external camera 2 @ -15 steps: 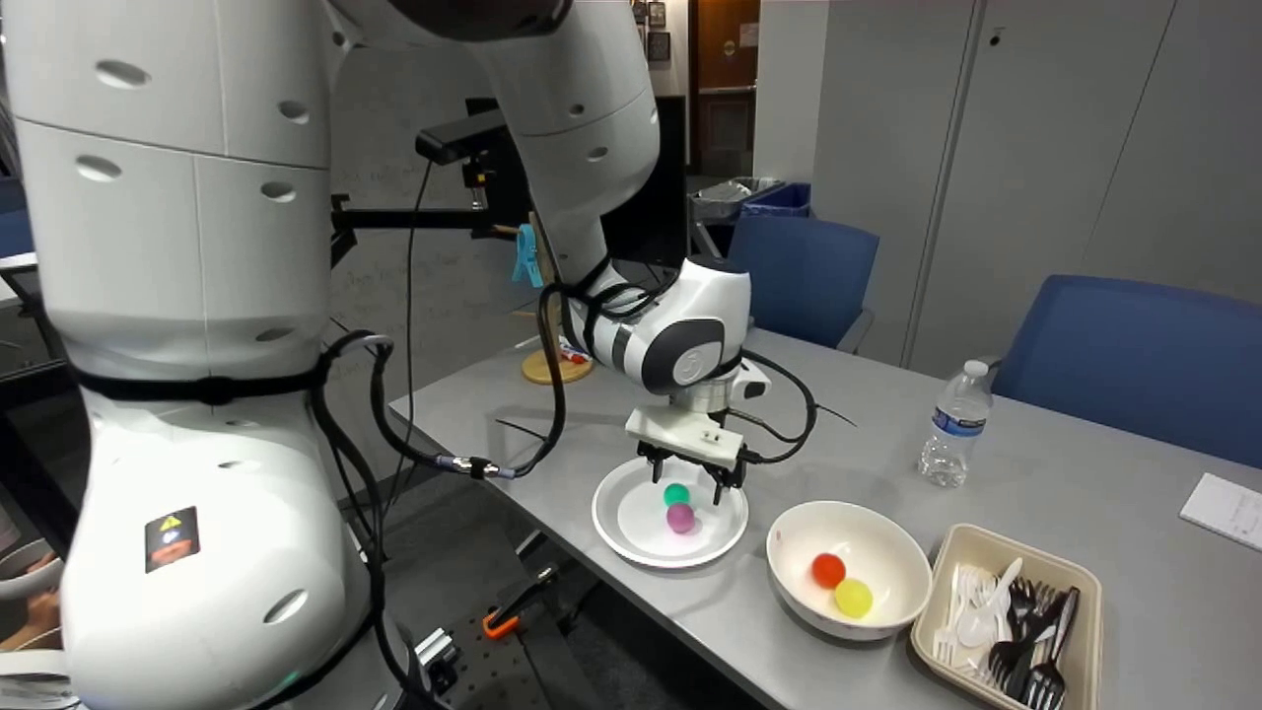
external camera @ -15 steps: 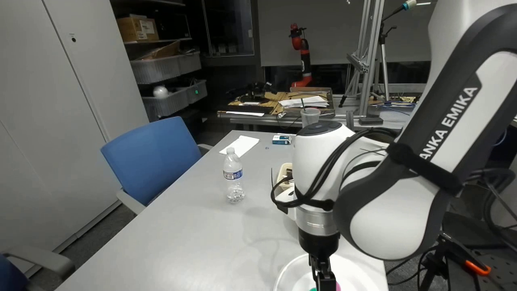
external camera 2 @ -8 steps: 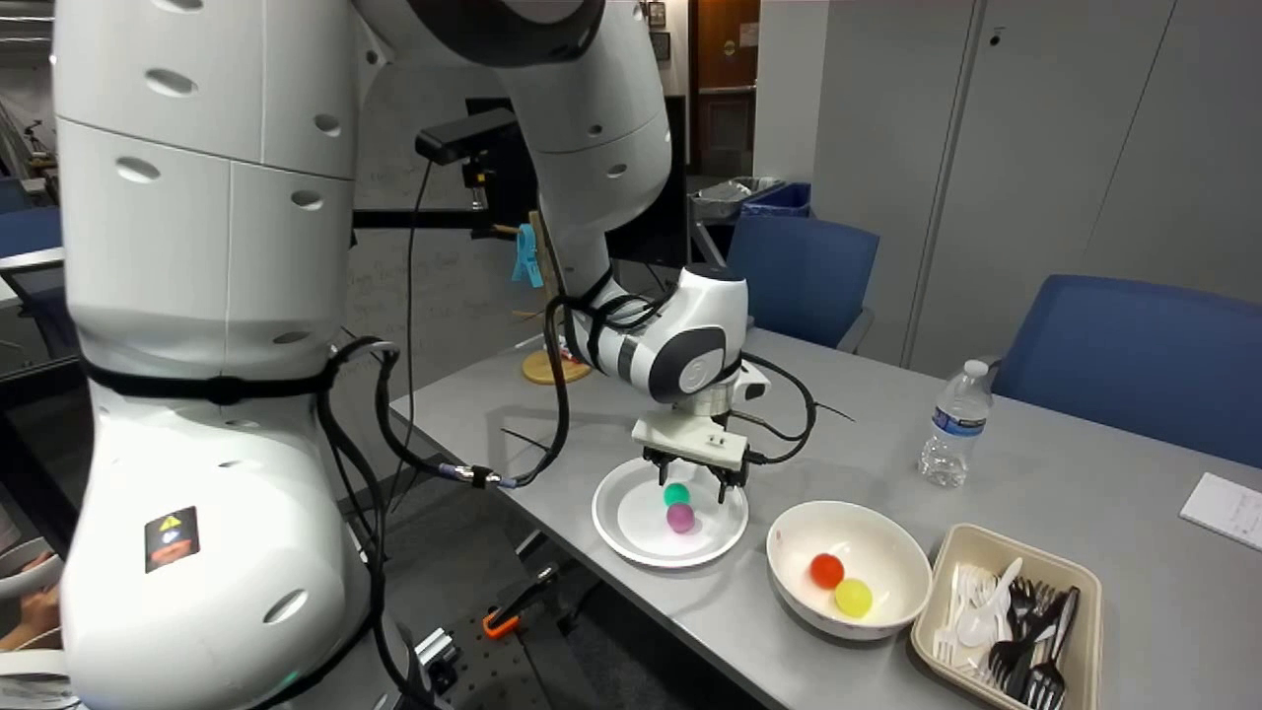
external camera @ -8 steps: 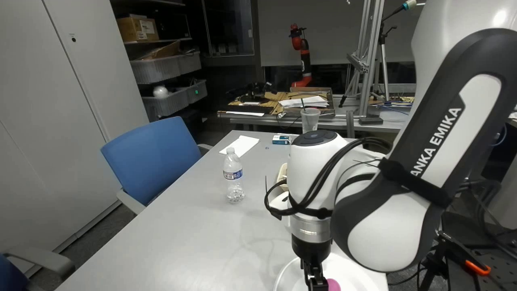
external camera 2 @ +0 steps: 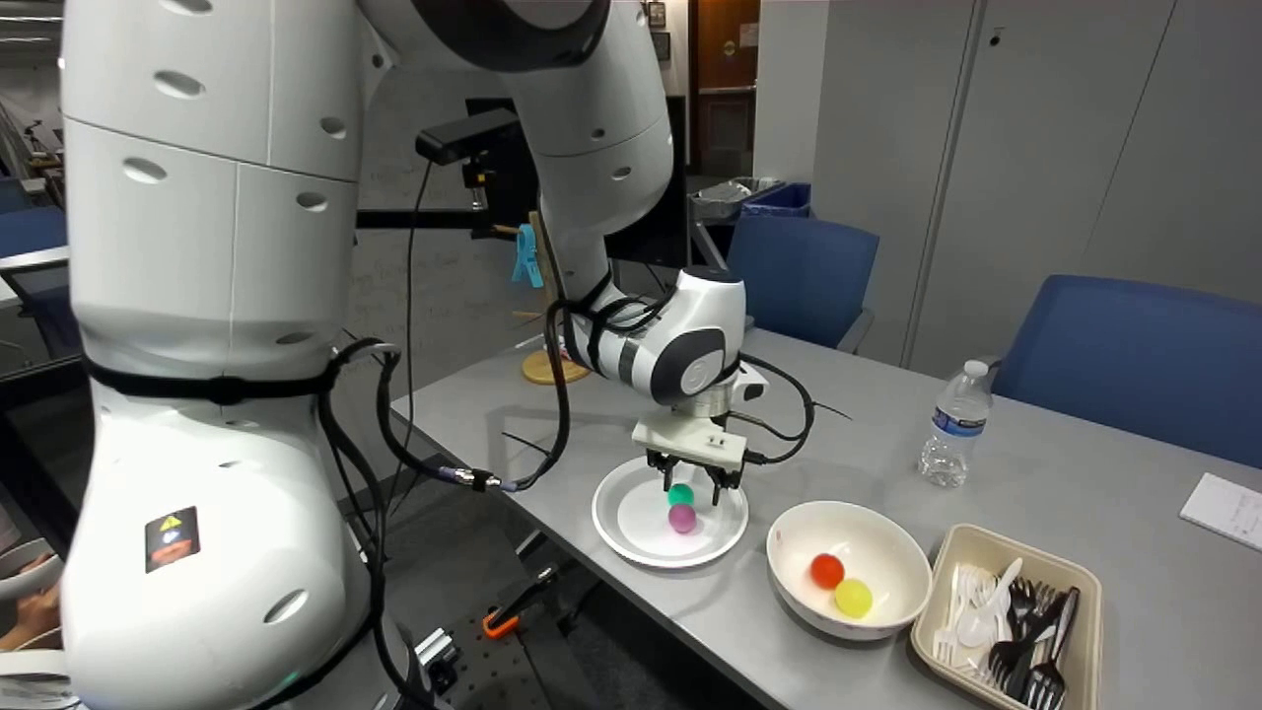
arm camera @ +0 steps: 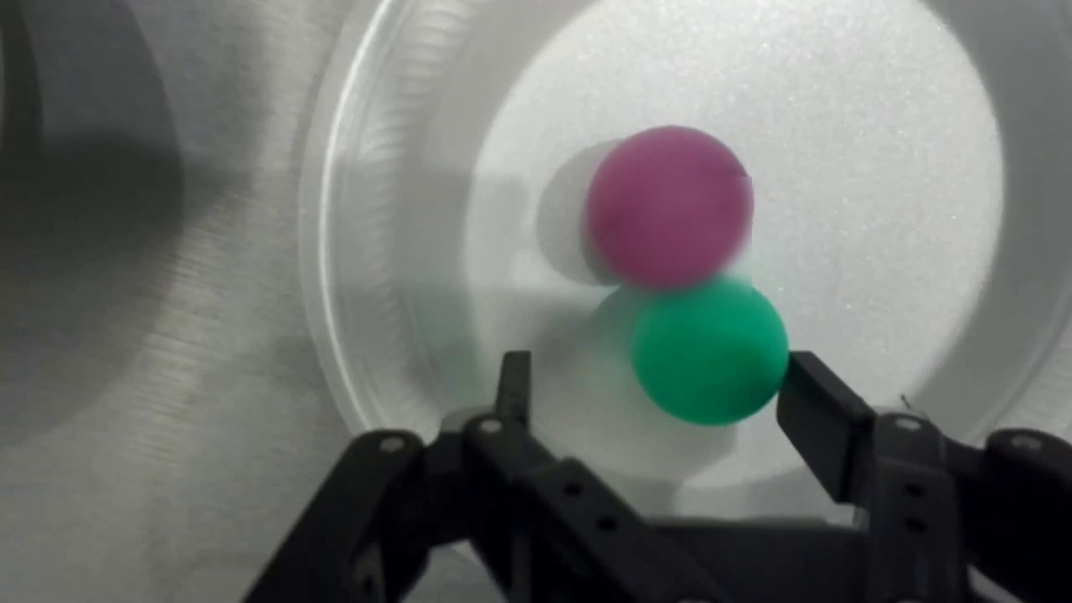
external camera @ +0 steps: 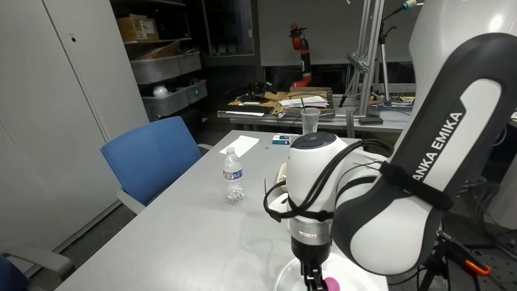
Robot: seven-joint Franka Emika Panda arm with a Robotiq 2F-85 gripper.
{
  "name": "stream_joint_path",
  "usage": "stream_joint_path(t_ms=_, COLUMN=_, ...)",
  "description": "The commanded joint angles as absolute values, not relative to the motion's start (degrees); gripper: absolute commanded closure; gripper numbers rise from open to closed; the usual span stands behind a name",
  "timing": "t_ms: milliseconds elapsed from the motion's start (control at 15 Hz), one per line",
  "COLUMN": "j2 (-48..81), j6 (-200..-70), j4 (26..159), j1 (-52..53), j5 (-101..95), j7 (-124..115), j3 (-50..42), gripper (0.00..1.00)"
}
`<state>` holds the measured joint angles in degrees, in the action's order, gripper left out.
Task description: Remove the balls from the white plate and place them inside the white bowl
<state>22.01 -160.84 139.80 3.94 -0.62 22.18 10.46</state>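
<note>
A green ball (external camera 2: pixel 680 495) and a pink ball (external camera 2: pixel 682 518) lie side by side on the white plate (external camera 2: pixel 629 528). A red ball (external camera 2: pixel 827 570) and a yellow ball (external camera 2: pixel 853 598) lie in the white bowl (external camera 2: pixel 882 540). My gripper (external camera 2: pixel 691 493) is low over the plate, its jaws partly apart on either side of the green ball. In the wrist view the right fingertip of the gripper (arm camera: pixel 658 358) appears to touch the green ball (arm camera: pixel 712 360); the left one stands apart from it. The pink ball (arm camera: pixel 670 205) lies beyond the fingertips. In an exterior view the gripper hides the green ball.
A beige tray (external camera 2: pixel 1086 611) of plastic cutlery stands beside the bowl. A water bottle (external camera 2: pixel 951 434) stands behind them, and paper (external camera 2: pixel 1223 508) lies at the right. The plate is near the table edge. A wooden stand (external camera 2: pixel 552 371) is behind the arm.
My gripper has come down slightly and its jaws have moved closer together. The green and pink balls have shifted slightly on the plate. The bowl and its balls have not visibly moved.
</note>
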Motion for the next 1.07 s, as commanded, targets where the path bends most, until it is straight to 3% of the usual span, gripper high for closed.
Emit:
stream_joint_path(t_ms=0, j2=22.77, j6=-162.24, j4=139.44, j1=4.25, j5=-2.6, j7=19.79, j3=10.53, gripper=0.54)
stream_joint_path(t_ms=267, j2=22.61, j6=-162.24, j4=139.53, j1=4.19, j5=-2.51, j7=19.54, j3=10.53, gripper=0.83)
stream_joint_path(t_ms=733, j2=15.57, j6=-153.95, j4=140.18, j1=1.37, j5=2.66, j7=19.95, j3=13.85, gripper=0.84)
stream_joint_path(t_ms=1000, j2=10.0, j6=-148.31, j4=140.13, j1=2.53, j5=1.11, j7=18.87, j3=11.04, gripper=0.84)
